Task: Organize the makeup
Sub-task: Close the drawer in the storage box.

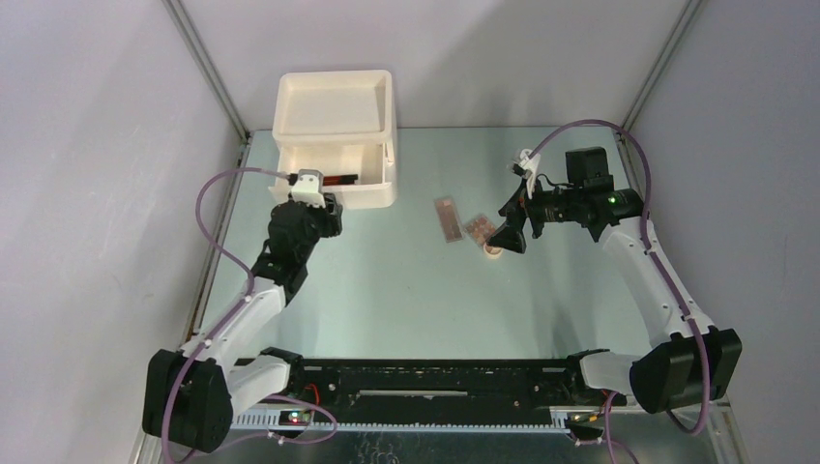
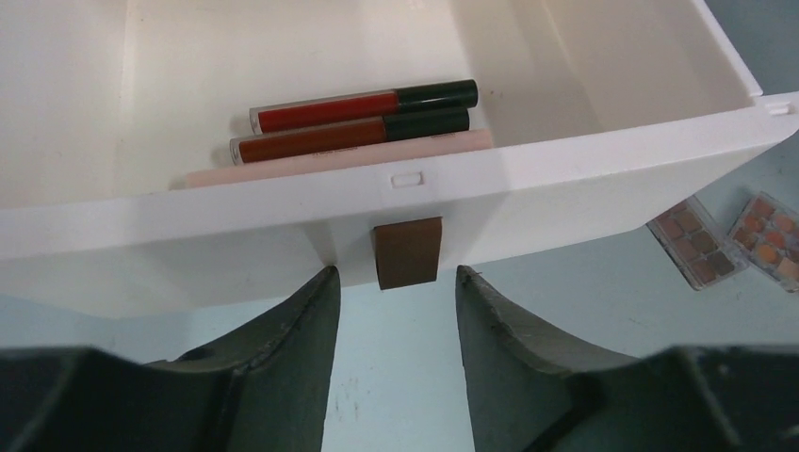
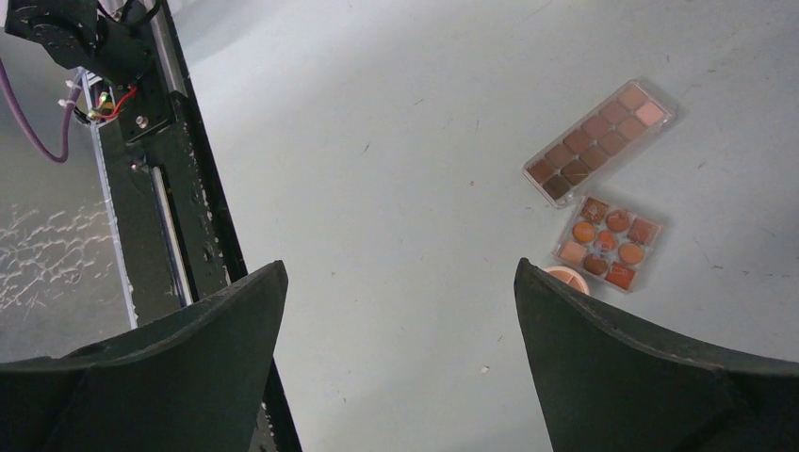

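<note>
Two dark-red tubes with black caps (image 2: 363, 106) (image 2: 349, 137) and a pale pink stick (image 2: 339, 161) lie in the open drawer (image 2: 565, 179) of the cream box (image 1: 334, 121). My left gripper (image 2: 396, 282) is open and empty, with its jaws either side of the drawer's brown tab (image 2: 408, 251); in the top view the left gripper (image 1: 331, 205) is at the drawer front. A long brown palette (image 3: 601, 141), a square orange palette (image 3: 608, 242) and a round compact (image 3: 565, 278) lie on the table. My right gripper (image 3: 400, 282) is open and empty well above them, beside the compact (image 1: 492, 250).
The box stands against the back wall at the left. The black rail (image 3: 160, 188) with the arm bases runs along the near table edge. The two palettes (image 1: 447, 219) (image 1: 479, 229) lie mid-table, right of the drawer.
</note>
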`<move>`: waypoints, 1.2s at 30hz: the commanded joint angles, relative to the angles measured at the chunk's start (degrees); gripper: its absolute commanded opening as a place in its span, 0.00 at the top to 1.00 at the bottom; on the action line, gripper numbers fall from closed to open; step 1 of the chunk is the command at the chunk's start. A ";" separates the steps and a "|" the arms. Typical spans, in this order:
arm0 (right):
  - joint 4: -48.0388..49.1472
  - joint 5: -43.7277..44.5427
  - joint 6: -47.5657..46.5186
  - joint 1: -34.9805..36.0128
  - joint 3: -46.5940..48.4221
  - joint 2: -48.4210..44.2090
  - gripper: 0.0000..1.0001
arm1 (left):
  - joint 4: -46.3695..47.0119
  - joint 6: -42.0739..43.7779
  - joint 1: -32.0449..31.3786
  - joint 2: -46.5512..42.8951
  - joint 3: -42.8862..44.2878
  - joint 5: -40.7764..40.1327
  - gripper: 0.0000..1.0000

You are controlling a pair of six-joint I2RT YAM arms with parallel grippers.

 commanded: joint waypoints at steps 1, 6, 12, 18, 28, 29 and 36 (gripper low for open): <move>-0.25 -0.68 -1.04 -0.44 -0.01 0.04 0.01 | 4.91 -0.68 0.18 0.66 2.80 -0.91 0.49; -0.37 -0.68 -1.20 -0.40 -0.01 -0.02 0.00 | 5.71 -0.52 0.18 1.13 3.80 -0.52 0.59; -0.35 -0.68 -1.12 -0.44 -0.03 -0.18 0.00 | 5.78 -1.09 0.18 1.06 5.61 0.23 0.70; -0.42 -0.85 -1.21 -0.44 -0.02 -0.31 0.00 | 5.74 -1.39 0.18 0.59 7.62 0.35 0.81; -0.61 -1.12 -1.41 -0.44 0.06 -0.31 0.00 | 6.36 -1.57 0.18 2.08 10.57 -0.61 0.99; -0.59 -1.12 -1.50 -0.44 0.04 -0.31 0.00 | 6.26 -1.57 0.18 2.16 10.62 -0.62 0.99; -0.68 -1.21 -1.56 -0.44 0.03 -0.29 0.01 | 4.34 -0.64 0.18 -1.40 8.67 1.39 0.88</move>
